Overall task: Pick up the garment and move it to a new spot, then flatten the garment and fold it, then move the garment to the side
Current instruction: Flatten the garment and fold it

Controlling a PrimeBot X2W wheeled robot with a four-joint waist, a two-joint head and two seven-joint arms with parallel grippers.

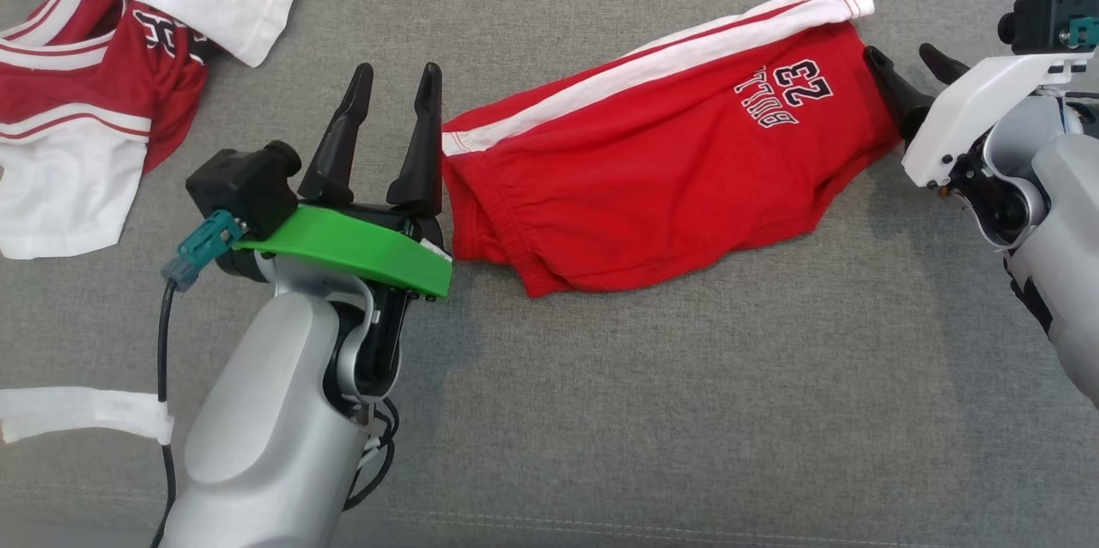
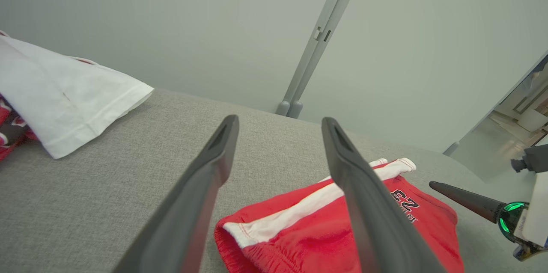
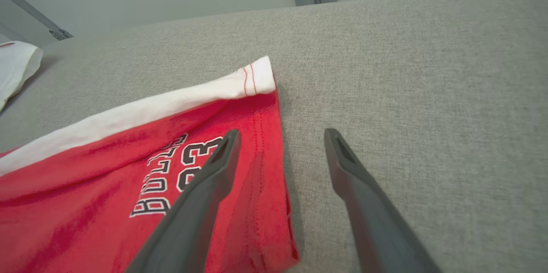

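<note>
The red shorts (image 1: 652, 161) lie on the grey cushion (image 1: 687, 411) between the two grippers, apparently doubled leg over leg and lying fairly flat, so the pick-up, the flattening and at least one fold look done. What seems left is perhaps a further fold, then the move to the side.

The left gripper (image 1: 397, 76) stands with its fingers apart and holds nothing; the waistband end of the shorts lies just beside its right finger. The right gripper (image 1: 900, 51) is likewise spread and empty, and the hem end lies right at its left finger, which overlaps the cloth in the right wrist view. Whether it touches I cannot tell.

The cloth is soft red knit, with a white side stripe (image 1: 652, 58) along the edge farther from both arms and a "BULLS 23" print (image 1: 786, 88) near the right gripper. The lower edge bulges unevenly, with a few low creases. A red-and-white jersey pile (image 1: 86, 58) sits well off beyond the left gripper's outer side.
</note>
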